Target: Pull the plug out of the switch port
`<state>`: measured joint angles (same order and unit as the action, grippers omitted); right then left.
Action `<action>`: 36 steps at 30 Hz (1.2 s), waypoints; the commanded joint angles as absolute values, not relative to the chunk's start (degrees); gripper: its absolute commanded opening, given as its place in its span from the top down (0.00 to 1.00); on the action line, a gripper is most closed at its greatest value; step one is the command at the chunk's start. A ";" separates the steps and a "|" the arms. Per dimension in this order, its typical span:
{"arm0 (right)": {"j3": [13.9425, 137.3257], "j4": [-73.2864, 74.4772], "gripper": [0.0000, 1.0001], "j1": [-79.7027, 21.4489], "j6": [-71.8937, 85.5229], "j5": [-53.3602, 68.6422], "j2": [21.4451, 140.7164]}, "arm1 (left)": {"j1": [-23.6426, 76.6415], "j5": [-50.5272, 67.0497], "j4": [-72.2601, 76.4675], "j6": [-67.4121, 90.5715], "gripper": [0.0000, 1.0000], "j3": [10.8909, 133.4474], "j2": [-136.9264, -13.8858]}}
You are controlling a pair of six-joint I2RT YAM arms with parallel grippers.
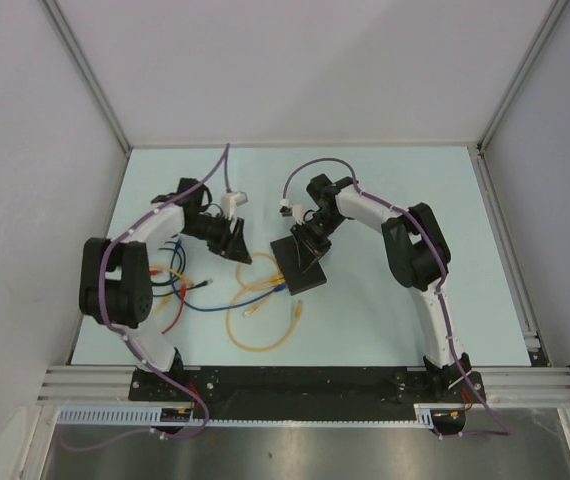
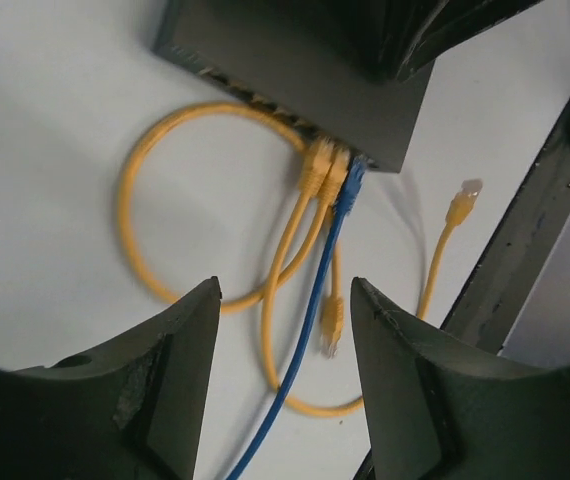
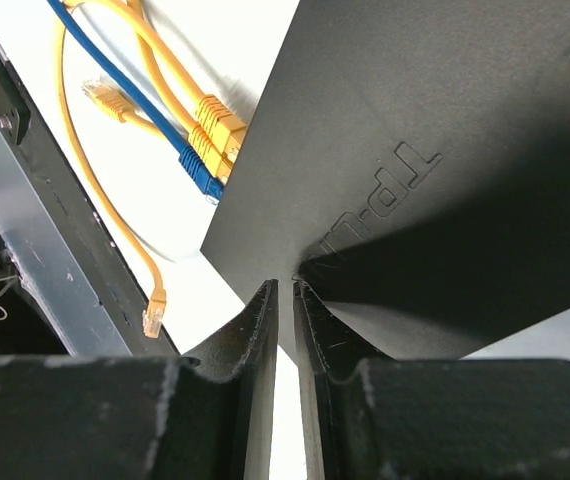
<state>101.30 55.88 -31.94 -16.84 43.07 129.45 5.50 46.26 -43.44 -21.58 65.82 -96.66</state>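
The left hand (image 2: 285, 345) is wide open and holds nothing. It hangs over the counter (image 1: 395, 180), a bit left of the middle, and points at the plugs.

I think it should go in low, close on just one plug, press that plug's little clip, and pull straight back, not up.

Three plugs sit side by side in the switch: two yellow plugs (image 2: 317, 165) and a blue plug (image 2: 353, 180). They touch each other, so the fingers (image 2: 180, 380) must slip in with care. I cannot tell which plug is the one to pull.

The switch (image 1: 300, 268) lies flat near the middle of the counter, a bit toward the near edge.

The right hand (image 3: 285, 290) is almost closed, with just a thin slit and nothing in it. It rests on a corner of the switch, I think to hold it down while the left hand pulls.

The clips on the plugs are hidden. The right hand covers part of the switch.
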 commanded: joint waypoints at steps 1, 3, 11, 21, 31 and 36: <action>99.67 54.32 0.81 -32.87 -20.65 34.63 130.70 | 10.89 52.03 -35.60 -13.28 0.39 69.60 -102.73; 99.14 54.32 0.82 -32.61 -20.65 34.54 129.99 | 12.39 53.17 -34.02 -11.70 0.39 70.05 -105.11; 96.77 54.40 0.81 -32.61 -20.92 34.10 128.14 | 14.41 54.49 -30.06 -8.00 0.40 73.38 -113.45; 96.15 54.67 0.81 -32.70 -21.27 33.93 128.32 | 16.79 58.53 -33.57 -11.07 0.60 75.32 -118.92; 96.33 54.75 0.81 -32.70 -20.92 34.28 129.38 | 17.58 60.55 -35.33 -12.74 0.62 74.00 -120.50; 96.06 54.76 0.81 -32.78 -20.74 34.72 129.72 | 18.02 61.79 -36.30 -14.32 0.62 73.04 -121.03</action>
